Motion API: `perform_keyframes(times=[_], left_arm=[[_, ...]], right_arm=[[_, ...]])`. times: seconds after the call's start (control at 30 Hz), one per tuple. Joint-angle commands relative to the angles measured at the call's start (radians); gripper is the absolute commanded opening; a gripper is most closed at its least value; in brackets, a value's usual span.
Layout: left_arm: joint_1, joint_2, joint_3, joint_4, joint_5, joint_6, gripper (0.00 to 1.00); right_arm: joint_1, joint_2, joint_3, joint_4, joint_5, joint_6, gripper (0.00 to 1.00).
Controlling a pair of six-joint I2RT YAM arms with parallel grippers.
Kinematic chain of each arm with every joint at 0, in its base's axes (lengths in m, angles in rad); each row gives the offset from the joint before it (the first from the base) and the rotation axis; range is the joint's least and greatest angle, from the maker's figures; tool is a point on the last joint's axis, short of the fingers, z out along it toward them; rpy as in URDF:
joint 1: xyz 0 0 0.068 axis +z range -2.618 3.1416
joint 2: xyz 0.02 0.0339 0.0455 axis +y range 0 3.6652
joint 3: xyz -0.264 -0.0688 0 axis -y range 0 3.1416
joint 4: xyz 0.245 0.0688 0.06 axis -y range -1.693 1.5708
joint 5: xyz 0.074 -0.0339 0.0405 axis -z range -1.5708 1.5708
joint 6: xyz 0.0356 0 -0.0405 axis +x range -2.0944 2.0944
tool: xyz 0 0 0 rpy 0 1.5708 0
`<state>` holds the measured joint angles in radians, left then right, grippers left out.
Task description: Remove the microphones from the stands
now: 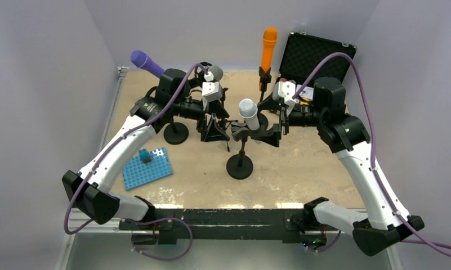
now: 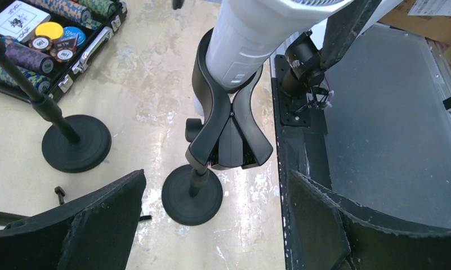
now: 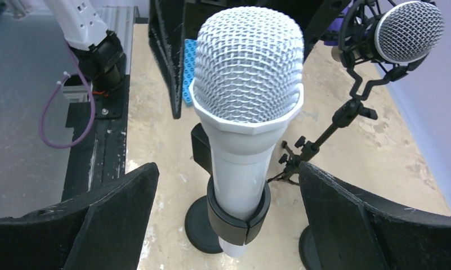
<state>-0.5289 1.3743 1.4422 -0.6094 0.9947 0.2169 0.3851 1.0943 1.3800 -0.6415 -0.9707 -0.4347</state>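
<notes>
A white microphone (image 1: 248, 112) with a mesh head stands upright in the black clip (image 1: 241, 133) of a stand with a round base (image 1: 239, 166) at the table's middle. My left gripper (image 1: 216, 128) is open just left of the clip. In the left wrist view its fingers (image 2: 93, 225) flank the clip (image 2: 228, 129) and the base (image 2: 192, 195) without touching. My right gripper (image 1: 268, 134) is open just right of the microphone. In the right wrist view its fingers (image 3: 352, 219) stand on either side of the microphone (image 3: 246, 84) and the clip (image 3: 237, 211), apart from both.
An orange microphone (image 1: 268, 50) on a stand is at the back. A purple microphone (image 1: 147, 63) on a stand is back left. A grey microphone (image 1: 214, 73) sits on a tripod. A blue rack (image 1: 147, 167) lies front left. An open black case (image 1: 316, 56) is back right.
</notes>
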Motion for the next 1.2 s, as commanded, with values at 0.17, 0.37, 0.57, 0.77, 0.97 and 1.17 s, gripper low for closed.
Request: perform_keyframes(times=[0.17, 0.37, 0.57, 0.77, 0.97, 1.17], left_arm=[[-0.042, 0.005, -0.031, 0.131, -0.063, -0.047, 1.0], [-0.061, 0.034, -0.034, 0.188, -0.082, -0.072, 0.93], [-0.088, 0.058, -0.013, 0.133, -0.052, -0.004, 0.89], [-0.106, 0.051, -0.026, 0.125, -0.05, 0.008, 0.89], [-0.115, 0.077, -0.013, 0.102, -0.07, 0.04, 0.79], [-0.125, 0.088, 0.004, 0.125, -0.071, 0.009, 0.73]], right_arm=[[0.002, 0.016, 0.01, 0.13, 0.036, 0.113, 0.97], [0.004, 0.038, 0.017, 0.144, -0.032, 0.124, 0.92], [0.024, 0.042, 0.018, 0.122, -0.075, 0.106, 0.89], [0.031, 0.054, 0.018, 0.132, -0.041, 0.114, 0.82], [0.036, 0.074, 0.035, 0.136, -0.023, 0.114, 0.79], [0.044, 0.072, 0.021, 0.142, 0.0, 0.117, 0.78]])
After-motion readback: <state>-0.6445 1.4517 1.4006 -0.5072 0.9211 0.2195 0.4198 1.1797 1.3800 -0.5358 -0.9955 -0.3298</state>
